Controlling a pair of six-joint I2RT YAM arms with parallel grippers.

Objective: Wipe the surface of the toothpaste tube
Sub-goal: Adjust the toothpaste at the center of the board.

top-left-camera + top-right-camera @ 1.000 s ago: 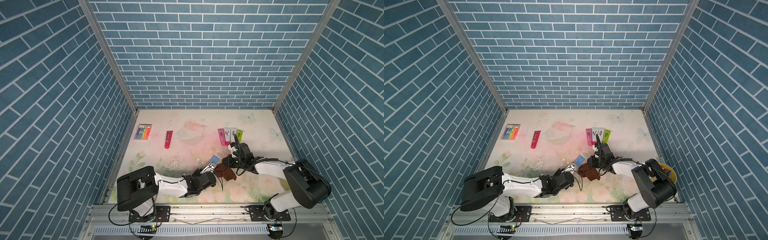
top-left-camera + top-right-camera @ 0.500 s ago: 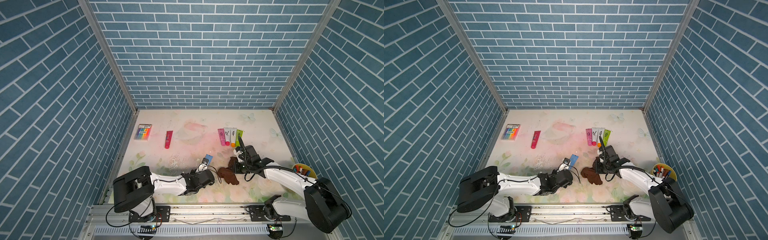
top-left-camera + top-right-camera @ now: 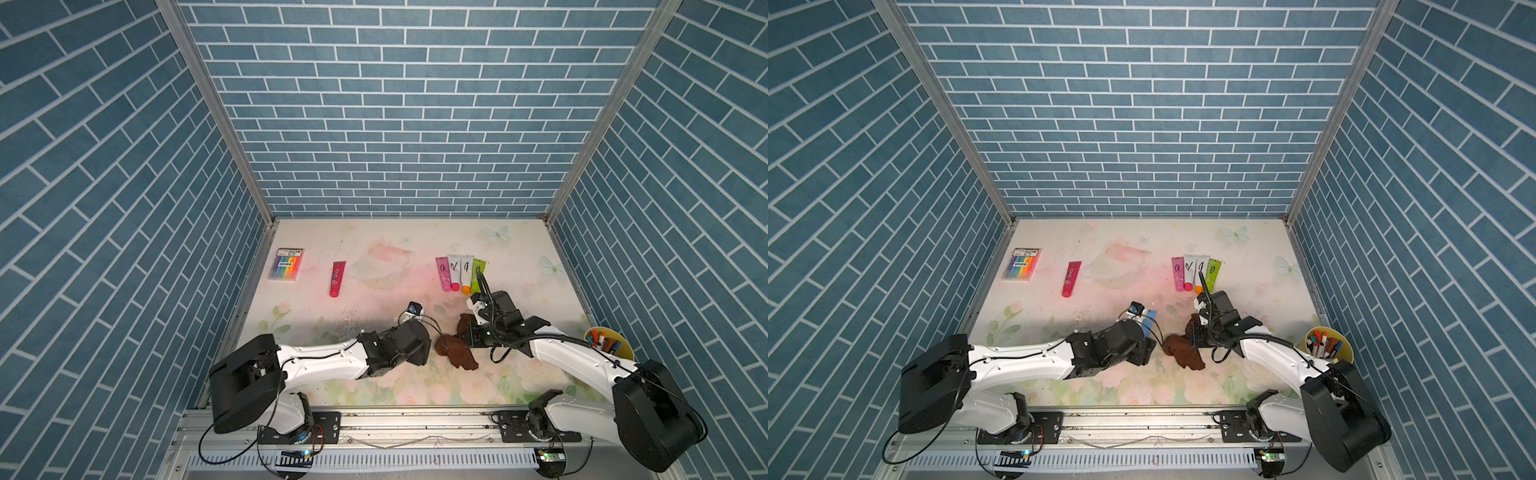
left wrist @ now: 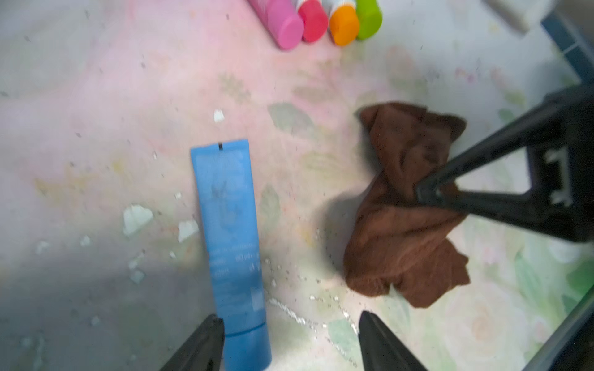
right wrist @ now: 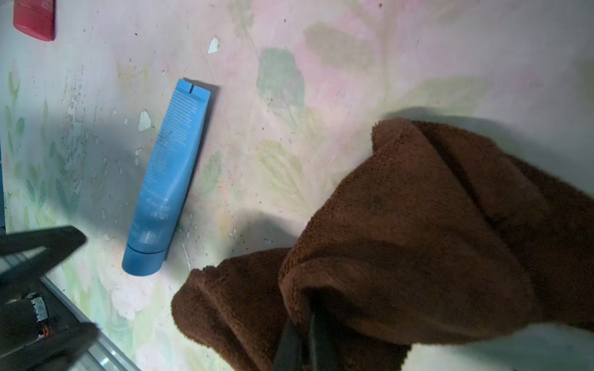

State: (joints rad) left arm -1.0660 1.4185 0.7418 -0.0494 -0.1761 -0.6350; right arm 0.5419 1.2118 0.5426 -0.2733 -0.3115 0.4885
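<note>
Blue plastic toothpaste tube (image 4: 229, 244) lying flat lower-centre, long axis pointing away from empty, spread-open left gripper (image 4: 289, 317), nearer arm; brown terry cloth (image 4: 408, 231) being clenched by right gripper (image 4: 427, 192).

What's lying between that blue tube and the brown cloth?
Nothing, just bare floral tabletop. The left wrist view shows the blue toothpaste tube and the brown cloth apart, with an open stretch between them.
</note>
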